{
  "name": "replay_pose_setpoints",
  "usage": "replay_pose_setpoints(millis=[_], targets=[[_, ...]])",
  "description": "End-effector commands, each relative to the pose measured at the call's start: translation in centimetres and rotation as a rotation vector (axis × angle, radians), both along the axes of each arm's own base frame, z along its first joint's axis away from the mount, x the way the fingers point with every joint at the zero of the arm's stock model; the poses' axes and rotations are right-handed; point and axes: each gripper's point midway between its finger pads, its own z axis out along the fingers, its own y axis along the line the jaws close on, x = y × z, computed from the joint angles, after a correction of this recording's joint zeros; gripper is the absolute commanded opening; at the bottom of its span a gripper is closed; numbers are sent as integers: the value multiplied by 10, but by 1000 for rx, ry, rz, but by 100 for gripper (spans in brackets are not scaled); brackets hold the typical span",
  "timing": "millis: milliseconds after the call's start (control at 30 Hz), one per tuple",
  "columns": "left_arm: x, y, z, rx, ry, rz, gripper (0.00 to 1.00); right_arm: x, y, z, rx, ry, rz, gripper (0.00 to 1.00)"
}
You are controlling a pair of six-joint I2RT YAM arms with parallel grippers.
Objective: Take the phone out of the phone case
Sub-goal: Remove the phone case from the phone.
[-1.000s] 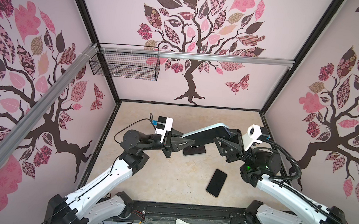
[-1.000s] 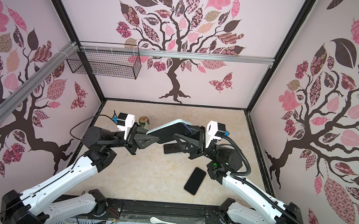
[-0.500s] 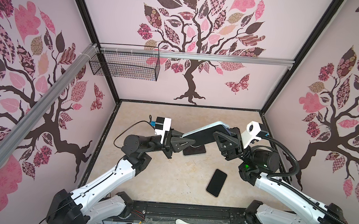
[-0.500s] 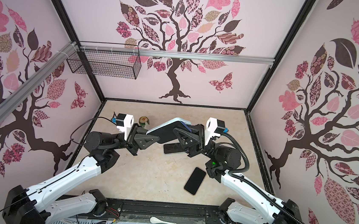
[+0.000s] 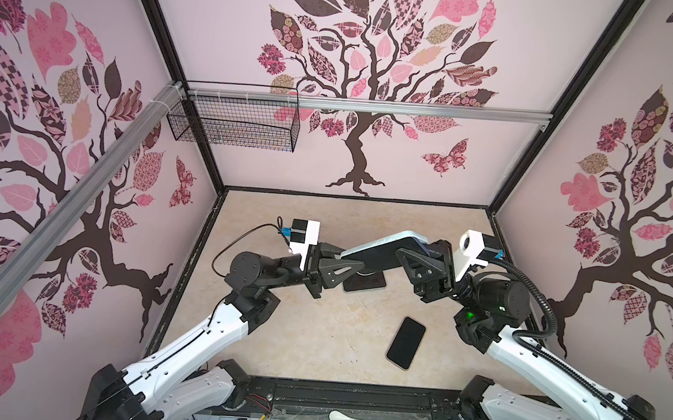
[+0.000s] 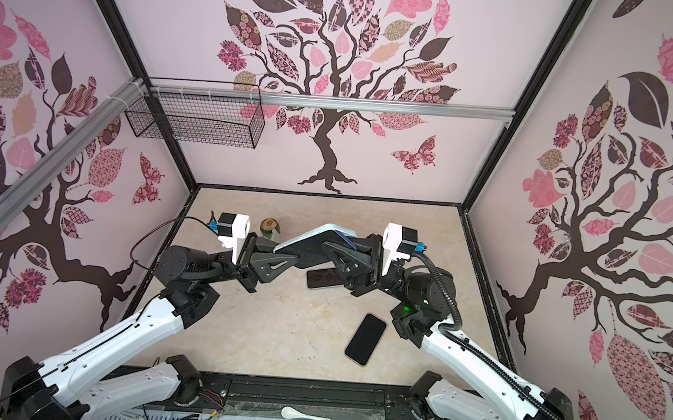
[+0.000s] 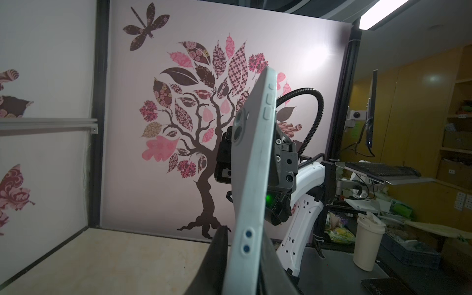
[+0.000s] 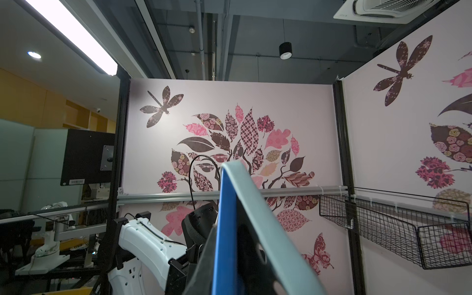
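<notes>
Fingers first: hold the right gripper pinched and the left gripper, clamped or slack impossible to tell, snug on opposite ends of the pale phone case raised slantwise above the dark handset, then peel its rim off the blue phone inside.
</notes>
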Motion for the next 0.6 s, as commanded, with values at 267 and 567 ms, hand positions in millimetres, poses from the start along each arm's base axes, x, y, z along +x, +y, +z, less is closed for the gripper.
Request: replay_pose_setpoints(millis=[267, 567], targets=[[28, 26, -20, 155, 90, 256, 70, -10, 7, -33, -277, -120, -108, 0], [15, 30, -46, 449, 88, 250, 77, 27, 17, -111, -644, -269, -321, 0]])
